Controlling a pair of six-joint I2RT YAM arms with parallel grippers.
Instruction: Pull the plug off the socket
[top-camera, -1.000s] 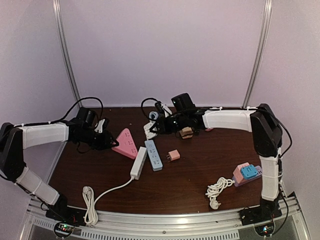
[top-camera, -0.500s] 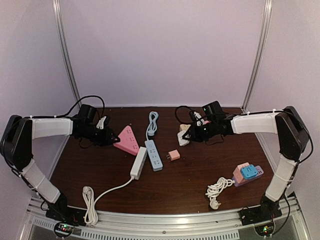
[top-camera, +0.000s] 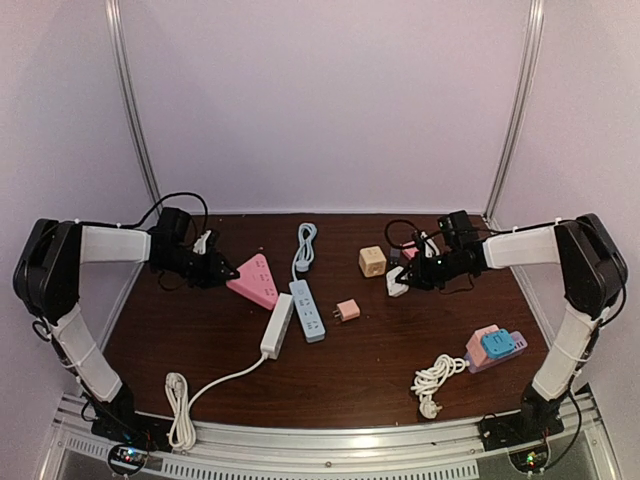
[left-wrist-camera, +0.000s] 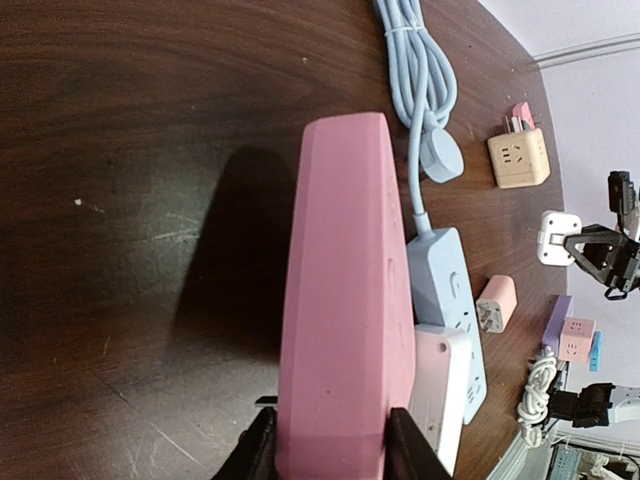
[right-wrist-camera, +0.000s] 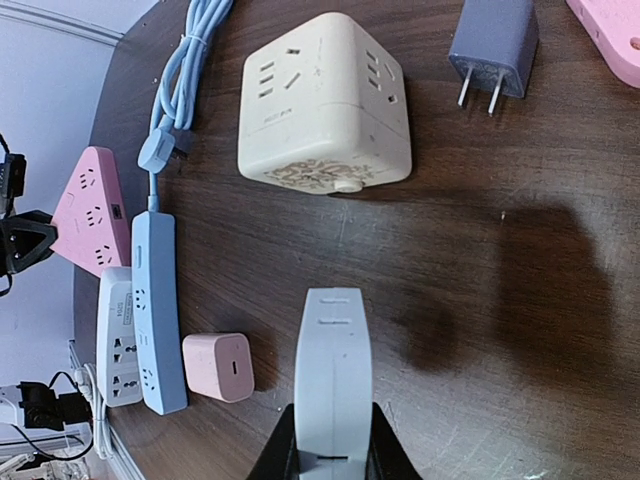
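Right claw (right-wrist-camera: 335, 452) pinches the white plug (right-wrist-camera: 335, 370); left claw (left-wrist-camera: 330, 445) clamps the pink socket (left-wrist-camera: 345, 300). Thin grip: plug may slip, striking the cube socket (right-wrist-camera: 325, 105) ahead.

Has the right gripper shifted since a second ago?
Yes. The right gripper, shut on a white plug, has moved rightward. It was left of the beige cube socket and is now to the right of it.

My arms: elbows raised, forearms pointing inward.
My left gripper (top-camera: 214, 271): fingers clamped on pink socket (left-wrist-camera: 345, 300).
My right gripper (top-camera: 408, 277): fingers clamped on white plug (right-wrist-camera: 335, 370).
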